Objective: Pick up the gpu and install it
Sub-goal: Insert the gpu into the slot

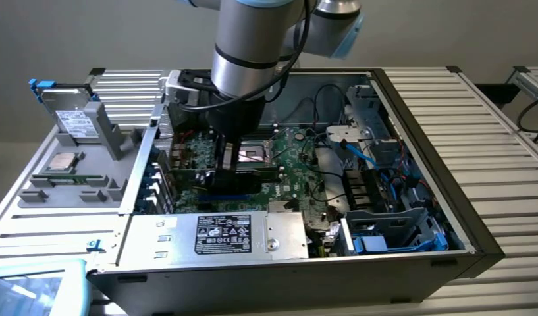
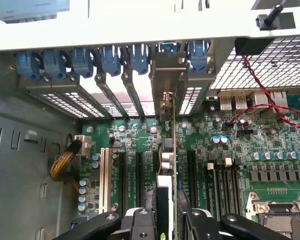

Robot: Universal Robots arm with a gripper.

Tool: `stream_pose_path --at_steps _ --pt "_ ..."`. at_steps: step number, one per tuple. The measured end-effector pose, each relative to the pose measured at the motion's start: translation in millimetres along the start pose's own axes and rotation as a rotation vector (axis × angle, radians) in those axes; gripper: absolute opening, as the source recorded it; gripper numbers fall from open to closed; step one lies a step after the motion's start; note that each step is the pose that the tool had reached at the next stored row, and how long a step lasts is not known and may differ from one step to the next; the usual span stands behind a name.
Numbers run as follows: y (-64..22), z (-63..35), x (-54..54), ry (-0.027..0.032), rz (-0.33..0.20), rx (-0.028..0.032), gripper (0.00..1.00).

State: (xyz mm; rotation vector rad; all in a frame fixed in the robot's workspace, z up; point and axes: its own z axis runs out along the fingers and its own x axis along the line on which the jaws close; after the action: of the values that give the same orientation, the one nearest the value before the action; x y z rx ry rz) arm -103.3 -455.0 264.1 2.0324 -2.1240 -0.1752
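The arm [image 1: 251,46], at the top of the exterior view, is smooth silver metal with a soft sheen, banded in black. The case [image 1: 251,280] is matt grey sheet metal. The tabletop [image 1: 484,112], on the exterior view's right, is ribbed pale metal. The pincer [image 2: 169,217] looks matt black with shiny bolts. The gpu [image 2: 173,150] and motherboard [image 2: 270,150] are lightly glossy green board. The clips [image 2: 110,60] are blue plastic.

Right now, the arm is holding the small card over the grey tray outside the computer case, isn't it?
Not quite. The gripper holds the gpu inside the computer case, over the green motherboard, not over the grey tray outside. The wrist view shows it.
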Motion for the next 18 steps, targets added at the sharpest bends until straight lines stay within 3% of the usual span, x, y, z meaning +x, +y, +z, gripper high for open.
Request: stream_pose_path --at_steps 8,10,15,18 --pt "-4.1 -1.1 -1.0 0.0 0.0 0.0004 0.27" --pt "-4.2 -5.1 -1.1 0.0 0.0 0.0016 0.27" --pt "-3.8 -11.4 -2.8 0.0022 0.002 0.0209 0.27" --pt "-3.5 -13.2 -3.2 0.0035 0.002 0.0225 0.27"
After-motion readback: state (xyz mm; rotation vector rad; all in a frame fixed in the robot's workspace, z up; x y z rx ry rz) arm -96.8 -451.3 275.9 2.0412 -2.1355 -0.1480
